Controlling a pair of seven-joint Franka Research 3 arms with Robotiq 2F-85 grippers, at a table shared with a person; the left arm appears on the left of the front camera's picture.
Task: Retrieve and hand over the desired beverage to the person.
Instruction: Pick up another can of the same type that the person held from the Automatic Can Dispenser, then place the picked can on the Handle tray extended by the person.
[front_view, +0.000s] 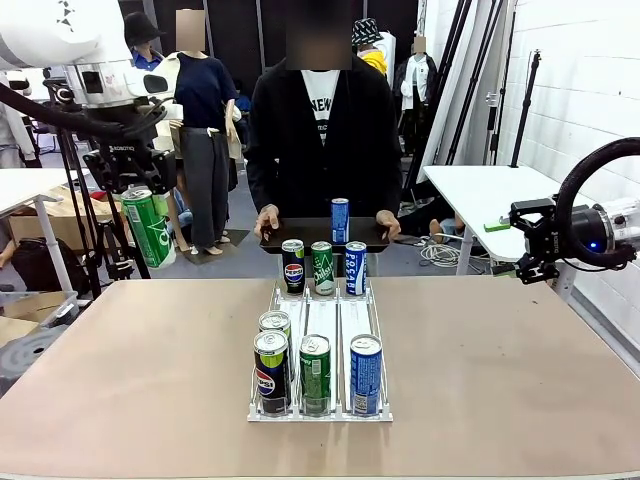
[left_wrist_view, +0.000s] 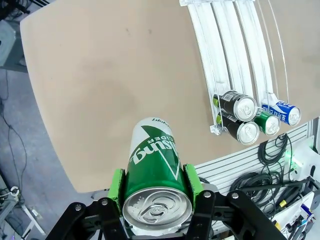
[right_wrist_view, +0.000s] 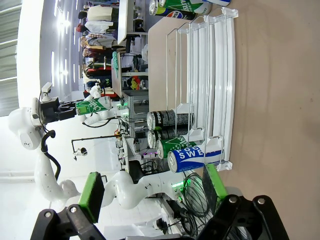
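- Green can (front_view: 148, 227), the beverage picked out, sits clamped between the left gripper (left_wrist_view: 157, 192)'s jaws, one green pad (left_wrist_view: 117, 186) pressed to each side of it; the can's pull-tab top faces the wrist camera and its base points away from the jaws, down toward the bench (front_view: 500, 380).
- Below and well ahead of those jaws lies the bare near-left part of the bench; in the front view the can hangs high off the bench's left edge, slightly tilted.
- Across the bench, well apart from both sets of jaws, the person (front_view: 322, 130) stands with both hands on a dark tray (front_view: 325, 235) that carries one blue can (front_view: 340, 220) upright.
- White rack (front_view: 320, 350) with three lanes lies at the bench's middle, far to the side of the held can; three cans stand at its far end and four at its near end, black, green and blue.
- Right gripper (right_wrist_view: 150, 192) hangs off the bench's right side with its jaws wide apart and nothing between them; the rack's near-end cans lie ahead of its fingertips, apparently well clear, though the wide-angle view makes that hard to judge.
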